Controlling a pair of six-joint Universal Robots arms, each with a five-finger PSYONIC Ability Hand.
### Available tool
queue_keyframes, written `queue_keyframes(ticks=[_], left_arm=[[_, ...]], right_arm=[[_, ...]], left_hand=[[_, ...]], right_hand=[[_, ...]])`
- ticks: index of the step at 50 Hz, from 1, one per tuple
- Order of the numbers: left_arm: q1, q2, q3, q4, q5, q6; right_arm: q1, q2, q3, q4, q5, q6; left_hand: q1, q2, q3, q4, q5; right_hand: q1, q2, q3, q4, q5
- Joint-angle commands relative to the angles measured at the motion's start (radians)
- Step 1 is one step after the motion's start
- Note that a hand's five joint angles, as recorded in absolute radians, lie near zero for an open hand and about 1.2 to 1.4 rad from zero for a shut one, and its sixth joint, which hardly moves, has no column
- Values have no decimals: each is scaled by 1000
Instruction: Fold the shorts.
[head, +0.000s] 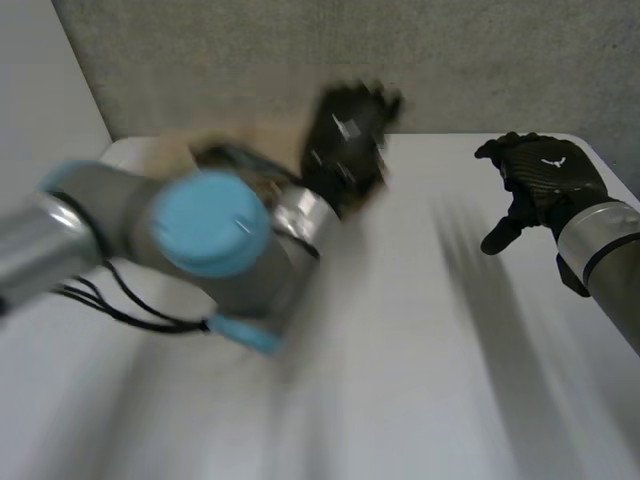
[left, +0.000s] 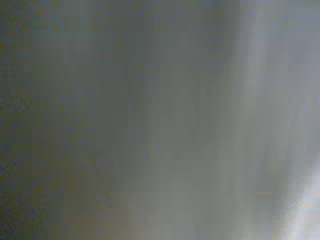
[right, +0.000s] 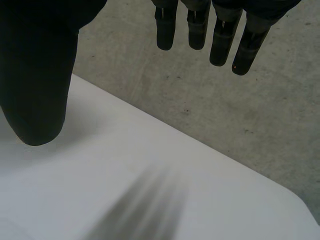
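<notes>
Shorts (head: 235, 165), one pair, beside left robot hand (head: 345, 140).

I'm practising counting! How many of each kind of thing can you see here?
Black hands: 2, the left hand and the right hand
Arms: 2, the left arm and the right arm
White table: 1
Shorts, a blurred brownish cloth: 1
Total: 6

Swing bunched in the air at the left hand, tan-brown cloth with dark patches: the shorts (head: 225, 160). Hang above the table (head: 450, 330), toward its far left corner. Partly hidden and blurred, so legs and waistband cannot be told apart.
</notes>
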Motion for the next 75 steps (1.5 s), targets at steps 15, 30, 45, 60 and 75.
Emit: queue_keyframes(ticks=[15,30,45,60,75], left_arm=[[13,130,-101,4,6,207],[310,334,-341,-57,0,45],[468,412,-434,-276,-91,-178],[488,469,-506,-278,-126,-183],[489,487,-525,-273,-124,-183]], right_arm=[[-50,6,-6,12,-83,-16],[148,43,71,57,-155,-46],[455,279,25,-124,-232,52],[587,454,-75,-146,-134,72],[599,496,-83,-238,55,23]], left_hand=[[-168,-209,-231,-214,-217],[-159,-200,-222,-206,-208],[-162,-203,-225,-208,-211],[-168,-209,-231,-214,-217],[-186,-226,-249,-232,-235]], right_hand=[[-26,-44,-39,-58,-69],[-26,-44,-39,-58,-69],[40,22,27,8,-3],[104,87,92,73,61],[843,825,831,812,800]])
